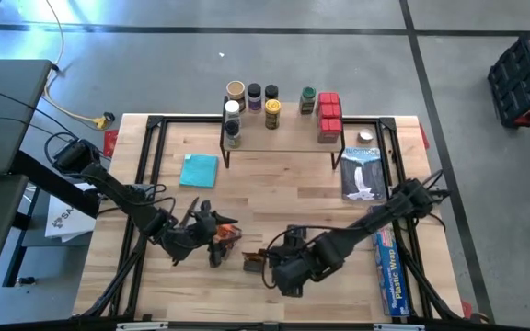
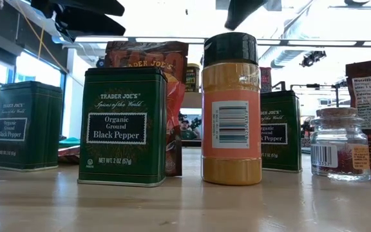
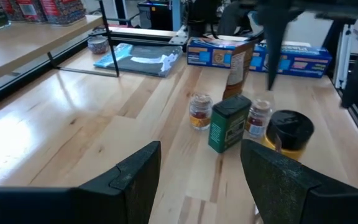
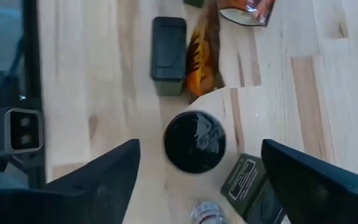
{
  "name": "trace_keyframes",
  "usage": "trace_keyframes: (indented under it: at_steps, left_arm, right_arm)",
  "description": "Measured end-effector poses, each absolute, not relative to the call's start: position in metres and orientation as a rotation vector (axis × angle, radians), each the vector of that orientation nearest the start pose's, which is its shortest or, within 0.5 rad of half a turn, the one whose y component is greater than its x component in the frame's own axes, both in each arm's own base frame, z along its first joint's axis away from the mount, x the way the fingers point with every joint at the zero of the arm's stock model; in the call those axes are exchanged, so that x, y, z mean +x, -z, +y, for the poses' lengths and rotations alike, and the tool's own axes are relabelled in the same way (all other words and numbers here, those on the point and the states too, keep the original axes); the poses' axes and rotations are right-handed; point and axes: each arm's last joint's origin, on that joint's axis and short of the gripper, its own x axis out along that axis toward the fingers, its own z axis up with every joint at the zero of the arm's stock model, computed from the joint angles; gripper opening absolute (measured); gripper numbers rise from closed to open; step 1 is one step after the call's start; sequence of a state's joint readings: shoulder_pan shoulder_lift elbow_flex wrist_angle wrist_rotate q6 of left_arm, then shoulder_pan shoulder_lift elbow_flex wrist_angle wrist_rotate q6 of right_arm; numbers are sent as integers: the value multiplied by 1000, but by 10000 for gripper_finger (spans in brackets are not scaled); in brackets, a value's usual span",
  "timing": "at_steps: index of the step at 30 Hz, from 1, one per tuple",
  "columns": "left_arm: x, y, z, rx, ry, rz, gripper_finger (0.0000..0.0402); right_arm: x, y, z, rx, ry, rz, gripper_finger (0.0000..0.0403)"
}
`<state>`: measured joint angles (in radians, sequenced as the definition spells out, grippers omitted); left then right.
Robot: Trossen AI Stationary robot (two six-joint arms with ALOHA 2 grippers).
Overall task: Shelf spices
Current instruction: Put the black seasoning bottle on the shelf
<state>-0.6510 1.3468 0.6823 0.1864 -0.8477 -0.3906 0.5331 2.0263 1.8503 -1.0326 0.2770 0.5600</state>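
The shelf (image 1: 279,140) stands at the table's far middle, bearing several jars (image 1: 236,94) and red boxes (image 1: 328,116). Near the front edge stands a cluster of spices: green tins (image 2: 122,125), a black-lidded yellow jar (image 2: 230,109), a small glass jar (image 2: 339,143) and an orange packet (image 4: 204,59). My left gripper (image 3: 201,149) is open, left of the cluster and facing a green tin (image 3: 229,122). My right gripper (image 4: 201,144) is open above the yellow jar's black lid (image 4: 194,142), with a finger on either side and apart from it.
A teal cloth (image 1: 199,170) lies left of centre. A long blue plastic-wrap box (image 1: 389,267) lies along the right edge, with a dark flat package (image 1: 363,173) and a small jar (image 1: 366,138) beyond it. Black frame rails (image 1: 155,138) run along the table's sides.
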Motion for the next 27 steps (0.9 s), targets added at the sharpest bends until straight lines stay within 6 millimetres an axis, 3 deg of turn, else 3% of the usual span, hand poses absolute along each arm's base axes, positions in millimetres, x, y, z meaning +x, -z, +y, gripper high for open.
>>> trace_keyframes:
  at_steps: [18, 23, 27]
  left_arm:
    - [226, -217, -145, -59, -256, 306, 215]
    - [226, -217, -145, -59, -255, 306, 215]
    - [226, -217, -145, -59, -256, 306, 215]
  right_arm:
    - [388, -222, 207, -4, 65, 1227, 335]
    - [393, -218, 201, -8, 59, 1241, 289]
    - [395, -218, 196, 2, 67, 1242, 222]
